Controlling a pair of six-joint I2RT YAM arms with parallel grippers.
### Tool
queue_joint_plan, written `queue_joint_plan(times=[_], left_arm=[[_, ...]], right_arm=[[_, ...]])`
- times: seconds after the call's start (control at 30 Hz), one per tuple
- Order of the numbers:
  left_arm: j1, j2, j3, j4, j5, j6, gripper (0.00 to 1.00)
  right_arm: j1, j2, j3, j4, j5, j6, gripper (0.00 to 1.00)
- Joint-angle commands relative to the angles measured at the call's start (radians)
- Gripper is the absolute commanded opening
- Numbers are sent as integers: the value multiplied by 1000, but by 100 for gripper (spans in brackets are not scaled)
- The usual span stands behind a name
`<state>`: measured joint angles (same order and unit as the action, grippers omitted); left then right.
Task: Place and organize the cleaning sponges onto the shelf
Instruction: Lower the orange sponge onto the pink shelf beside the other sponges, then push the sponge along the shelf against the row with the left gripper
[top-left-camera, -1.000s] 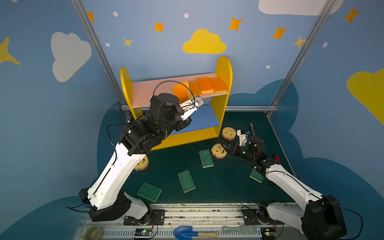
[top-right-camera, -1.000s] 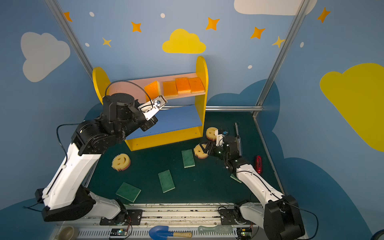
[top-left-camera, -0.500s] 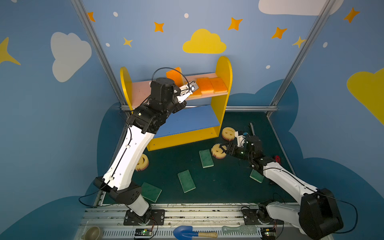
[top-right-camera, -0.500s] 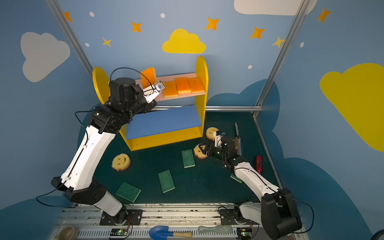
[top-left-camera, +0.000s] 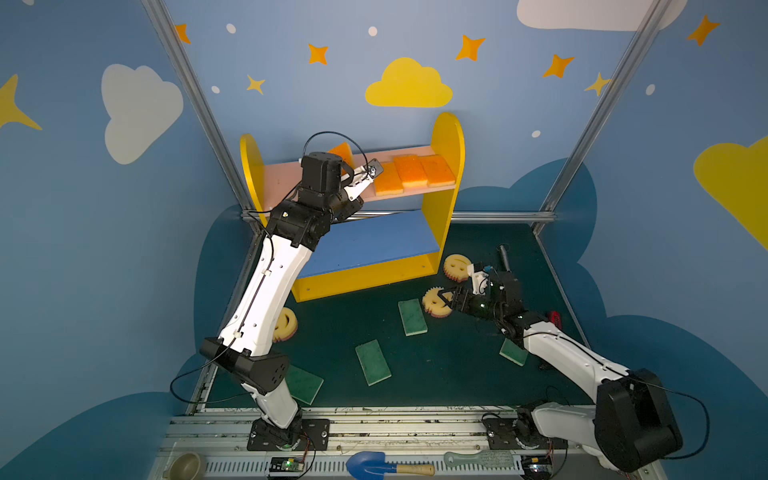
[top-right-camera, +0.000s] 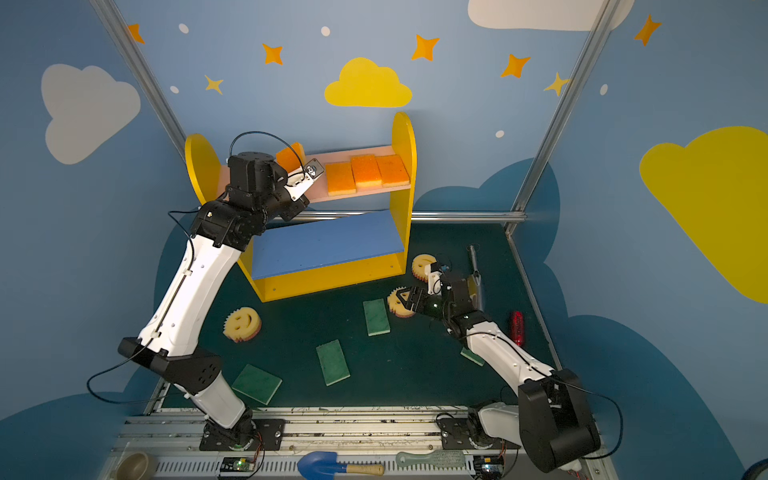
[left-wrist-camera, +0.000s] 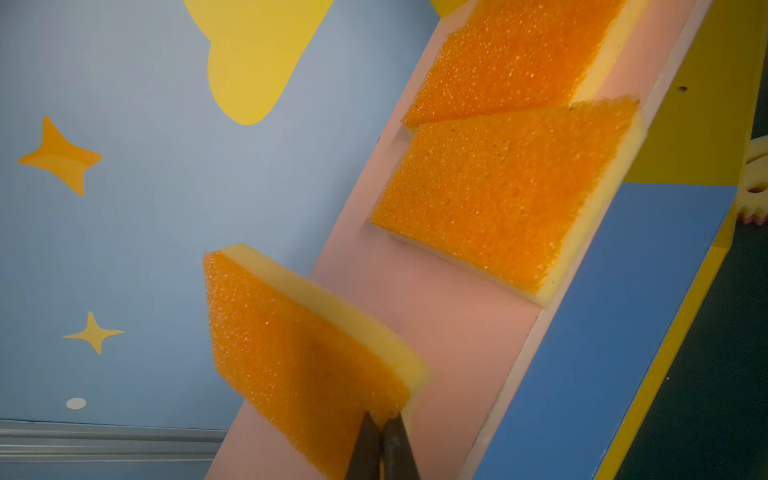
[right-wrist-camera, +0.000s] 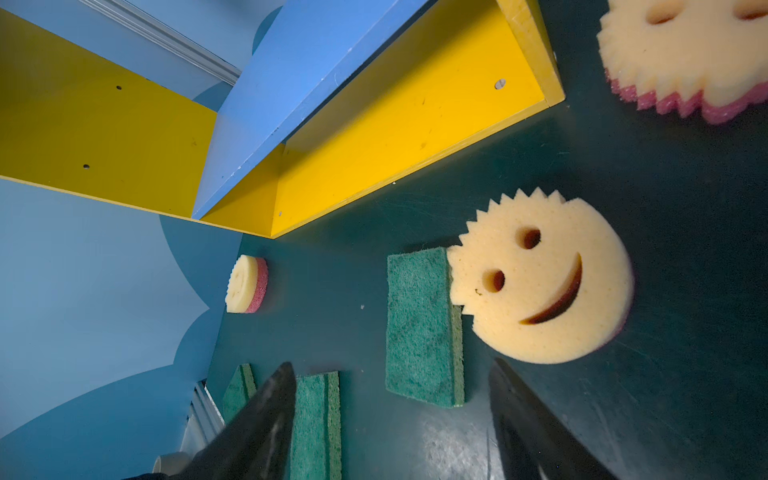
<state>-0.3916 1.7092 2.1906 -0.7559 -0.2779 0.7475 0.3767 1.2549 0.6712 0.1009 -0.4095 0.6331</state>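
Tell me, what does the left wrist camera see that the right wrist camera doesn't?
Only the left wrist view shows the left claw shut on an orange sponge, held tilted over the pink board, where two more orange sponges lie flat. Only the right wrist view shows the right claw, open and empty, near a full smiley sponge beside the green sponges. Both show the shelf with its blue board and some dark tabletop. The left view also catches a toothed sponge edge.
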Motion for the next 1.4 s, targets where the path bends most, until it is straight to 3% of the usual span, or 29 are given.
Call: queue_joint_plan(times=[0.0,0.3,0.53,0.7,1.37], left_arm=[[-16,8,-22,16,17,-7,3],[-43,22,-38,13,-30,-6,4],[-51,26,-34,17,-43,-7,26],[-56,28,-36,17,-58,-1,31],[-70,27,-36,25,-70,35,4]], right_arm=[[5,8,37,16,-10,5,72],[7,3,37,14,-3,1,72],[6,-2,37,10,0,-1,72],[7,-4,38,7,2,-3,72],[11,2,41,10,2,-2,71]])
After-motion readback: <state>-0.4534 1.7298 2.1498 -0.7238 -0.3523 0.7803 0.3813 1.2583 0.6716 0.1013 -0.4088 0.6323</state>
